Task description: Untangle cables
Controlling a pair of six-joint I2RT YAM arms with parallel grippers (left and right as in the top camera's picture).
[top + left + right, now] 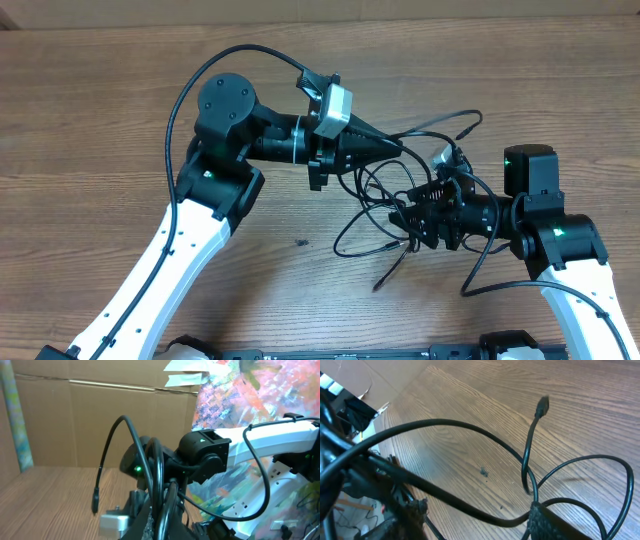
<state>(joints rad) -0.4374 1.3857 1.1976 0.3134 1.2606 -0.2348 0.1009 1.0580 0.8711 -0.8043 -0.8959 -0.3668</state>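
Hanging in a loose knot above the bench (100, 120) between both arms, the cables (375, 190) are clamped by the left fingers (385, 146); right fingers (412, 215) sit in the tangle, can't tell if they're gripping or apart.

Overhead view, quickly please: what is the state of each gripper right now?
Left gripper: shut on the cables.
Right gripper: open, with the cables passing through it, not clamped.

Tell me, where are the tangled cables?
Overhead, the cables bunch between the left gripper and the right gripper, right of centre above the table.
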